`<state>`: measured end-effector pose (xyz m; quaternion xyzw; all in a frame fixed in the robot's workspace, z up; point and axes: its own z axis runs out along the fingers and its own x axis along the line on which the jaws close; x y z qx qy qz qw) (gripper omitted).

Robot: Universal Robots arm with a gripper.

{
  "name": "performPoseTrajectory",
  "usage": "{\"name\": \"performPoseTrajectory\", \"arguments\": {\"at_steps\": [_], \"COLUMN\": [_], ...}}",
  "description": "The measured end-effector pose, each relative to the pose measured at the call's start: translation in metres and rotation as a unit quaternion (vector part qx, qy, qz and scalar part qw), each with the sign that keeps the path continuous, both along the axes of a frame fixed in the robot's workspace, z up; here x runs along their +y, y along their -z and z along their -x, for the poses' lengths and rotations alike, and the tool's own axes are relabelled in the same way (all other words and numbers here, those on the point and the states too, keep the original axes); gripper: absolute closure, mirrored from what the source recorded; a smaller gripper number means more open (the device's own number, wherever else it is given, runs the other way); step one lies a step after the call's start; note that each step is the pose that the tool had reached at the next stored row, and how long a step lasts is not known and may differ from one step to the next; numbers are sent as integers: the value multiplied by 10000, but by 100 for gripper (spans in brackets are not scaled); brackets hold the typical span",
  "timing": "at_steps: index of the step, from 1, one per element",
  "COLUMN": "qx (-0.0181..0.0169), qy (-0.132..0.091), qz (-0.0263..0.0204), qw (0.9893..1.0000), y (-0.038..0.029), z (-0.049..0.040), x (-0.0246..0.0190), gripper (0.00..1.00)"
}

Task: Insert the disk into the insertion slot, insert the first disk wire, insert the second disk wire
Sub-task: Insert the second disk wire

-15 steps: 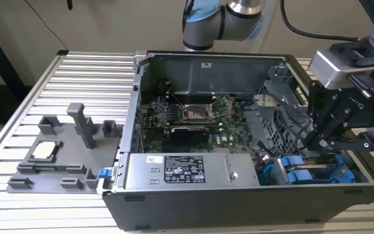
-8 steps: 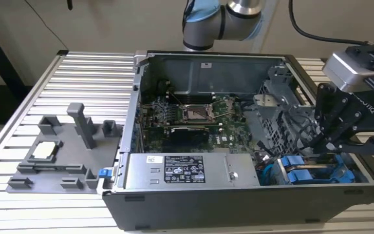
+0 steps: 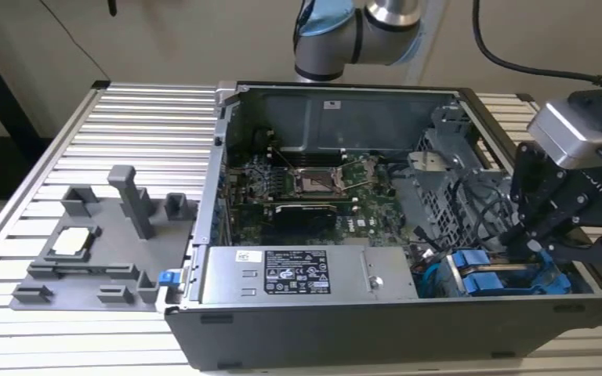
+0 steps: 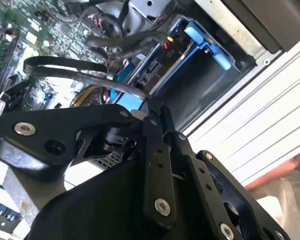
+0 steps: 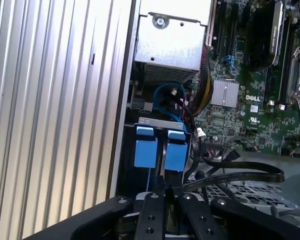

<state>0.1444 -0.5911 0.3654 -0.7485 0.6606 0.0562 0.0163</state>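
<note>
Exterior view takes in the ribbed metal counter (image 3: 123, 110) carrying an opened desktop computer case (image 3: 385, 329), laid on its side with the motherboard (image 3: 312, 184) exposed. Along the near wall sits the grey power supply box (image 3: 301, 274), and on the exterior view's left lies a grey fixture tray (image 3: 92, 251). The drive cage (image 3: 447, 188) fills the corner on the exterior view's right, and the insertion slot (image 3: 489, 278) lies at its near end.

The disk (image 3: 489, 282) appears already seated: its blue carrier sits down inside the bay, with the two blue tabs showing at the bay's mouth in the first wrist view (image 5: 160, 150). So the first step looks done.

The hand (image 3: 536, 247) hangs low over that corner, just above the blue carrier. In both wrist views its fingers (image 4: 155, 125) look drawn together on a flat black cable (image 5: 240, 177), which loops away across the cage toward the board; the contact itself is partly hidden, so I judge it clenched on that cable rather than see it outright. Whether either wire is plugged into the disk cannot be told, so the wire work seems under way, not finished
</note>
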Motion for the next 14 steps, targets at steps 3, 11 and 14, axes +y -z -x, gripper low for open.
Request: {"name": "performPoseTrajectory", "arguments": {"at_steps": [3, 11, 14], "qx": [0, 0, 0], "qy": [19, 23, 25], "qz": [-159, -192, -257], "qw": [9999, 9998, 9997], "y": [9, 45, 83], "z": [-1, -15, -33], "x": [-9, -13, -16], "gripper": [84, 84, 84]}}
